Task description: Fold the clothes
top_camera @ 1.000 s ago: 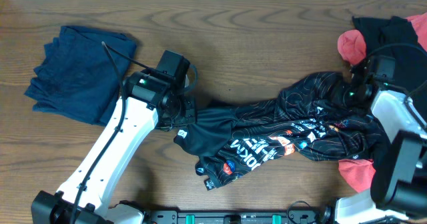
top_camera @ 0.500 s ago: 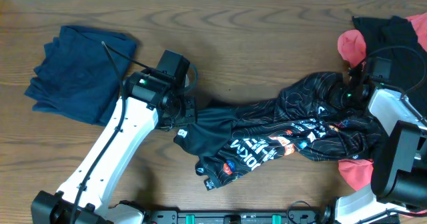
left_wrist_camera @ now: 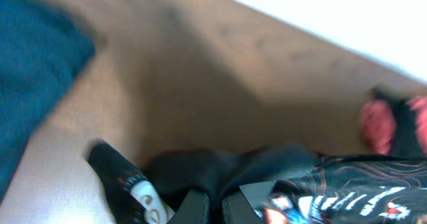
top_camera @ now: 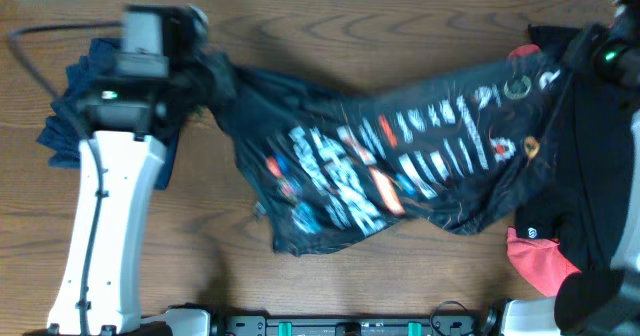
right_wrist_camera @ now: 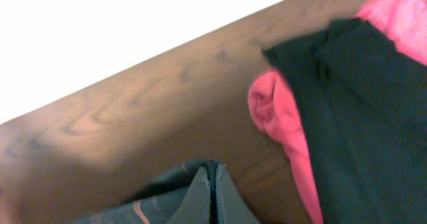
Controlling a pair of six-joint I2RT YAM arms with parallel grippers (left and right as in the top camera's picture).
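Since the left gripper (top_camera: 213,76) at 10 o'clock and the right gripper (top_camera: 578,54) at 2 o'clock are each pinched onto its edge, the black jersey with white and orange print (top_camera: 400,156) is stretched wide between them, where 0.5 s ago it was crumpled at centre. Laying it flat on the brown wooden table (top_camera: 330,36) is judged next.

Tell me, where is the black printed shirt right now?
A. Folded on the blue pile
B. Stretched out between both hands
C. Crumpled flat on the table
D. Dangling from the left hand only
B: the black printed shirt spreads wide between the left hand and right hand, each pinching a top corner.
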